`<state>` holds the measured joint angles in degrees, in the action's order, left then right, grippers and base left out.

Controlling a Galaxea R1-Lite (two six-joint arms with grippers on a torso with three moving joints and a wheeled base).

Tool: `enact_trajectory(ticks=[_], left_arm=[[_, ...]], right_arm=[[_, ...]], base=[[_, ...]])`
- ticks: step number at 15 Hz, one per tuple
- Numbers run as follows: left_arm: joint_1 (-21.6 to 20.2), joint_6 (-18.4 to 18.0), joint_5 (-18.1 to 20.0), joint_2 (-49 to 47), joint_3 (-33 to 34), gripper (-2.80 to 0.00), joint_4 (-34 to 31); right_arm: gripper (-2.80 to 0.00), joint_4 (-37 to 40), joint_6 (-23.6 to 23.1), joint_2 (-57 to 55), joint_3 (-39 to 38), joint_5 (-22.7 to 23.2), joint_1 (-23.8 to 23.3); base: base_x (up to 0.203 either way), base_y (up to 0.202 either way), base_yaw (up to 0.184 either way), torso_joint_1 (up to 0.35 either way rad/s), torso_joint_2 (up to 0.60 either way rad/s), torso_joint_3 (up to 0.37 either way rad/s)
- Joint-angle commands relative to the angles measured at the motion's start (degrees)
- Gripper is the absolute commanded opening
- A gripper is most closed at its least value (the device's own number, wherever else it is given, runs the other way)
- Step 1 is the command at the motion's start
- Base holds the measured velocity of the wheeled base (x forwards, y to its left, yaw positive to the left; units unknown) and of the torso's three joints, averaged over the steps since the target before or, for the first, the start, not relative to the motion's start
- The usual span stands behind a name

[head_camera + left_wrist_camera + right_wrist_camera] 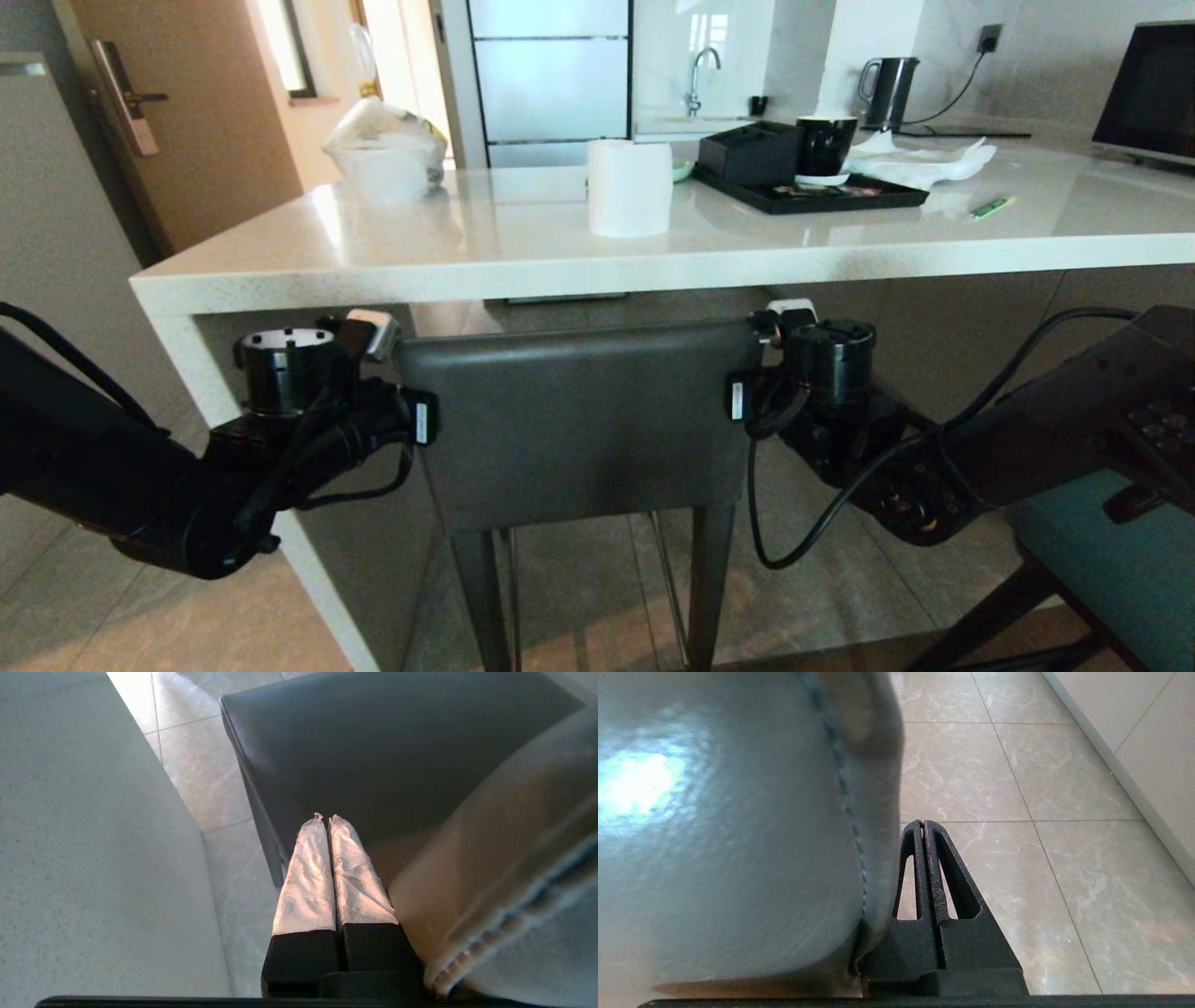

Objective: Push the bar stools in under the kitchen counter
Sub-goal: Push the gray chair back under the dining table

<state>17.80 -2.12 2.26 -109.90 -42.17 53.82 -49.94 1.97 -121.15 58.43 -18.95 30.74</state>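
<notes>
Both sets of jaws are held together, gripping nothing: the left gripper (327,821) and right gripper (923,826) are set at the top corners of the dark grey leather rectangular-backed stool (579,420), apparently to push it squarely under the glossy white stone worktop (653,252), where its back already sits just below the edge. The teal padded stool (1111,551) is left outside, beside the right arm.

Grey stool (579,420) under counter (653,252), between arms; second stool (1102,569) right.

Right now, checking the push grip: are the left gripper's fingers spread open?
No, the left gripper has its wrapped fingers pressed together beside the grey stool.
</notes>
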Motion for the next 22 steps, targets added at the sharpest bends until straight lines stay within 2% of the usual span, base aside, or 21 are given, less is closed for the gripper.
enact_trajectory(ticks=[1, 3, 6, 9, 13, 19, 22], left_arm=[[-1.14, -0.14, 0.03, 0.25, 0.51, -2.80, -0.01], [-2.98, -1.78, 0.11, 0.18, 0.93, -2.80, 0.05], [-5.47, -2.19, 0.72, 0.82, 0.60, -2.80, 0.05], [-4.64, -2.10, 0.73, 0.74, 1.12, -2.80, 0.05], [-1.10, -1.66, 0.21, 0.83, 1.39, -2.80, 0.05], [-2.44, -1.57, 0.21, 2.09, 2.44, -2.80, 0.14], [-5.44, -1.64, 0.28, 3.01, 2.64, -2.80, 0.14]], right_arm=[[-2.80, 0.02, 0.01, -0.44, 0.10, -0.12, 0.84], [-2.80, -0.06, 0.00, -1.34, 0.60, -0.12, 2.19], [-2.80, 0.02, 0.02, -3.45, 3.45, -1.31, 4.32], [-2.80, -0.06, 0.13, -3.75, 3.71, -1.71, 4.42], [-2.80, 0.02, 0.22, -2.96, 2.92, -1.71, 2.66], [-2.80, -0.15, 0.30, -2.62, 3.00, -1.78, 2.66], [-2.80, -0.07, 0.39, 0.22, 0.33, -1.78, 1.95]], base=[[0.000, 0.000, 0.000, 0.000, 0.00, 0.000], [0.000, 0.000, 0.000, 0.000, 0.00, 0.000], [0.000, 0.000, 0.000, 0.000, 0.00, 0.000], [0.000, 0.000, 0.000, 0.000, 0.00, 0.000], [0.000, 0.000, 0.000, 0.000, 0.00, 0.000], [0.000, 0.000, 0.000, 0.000, 0.00, 0.000], [0.000, 0.000, 0.000, 0.000, 0.00, 0.000]])
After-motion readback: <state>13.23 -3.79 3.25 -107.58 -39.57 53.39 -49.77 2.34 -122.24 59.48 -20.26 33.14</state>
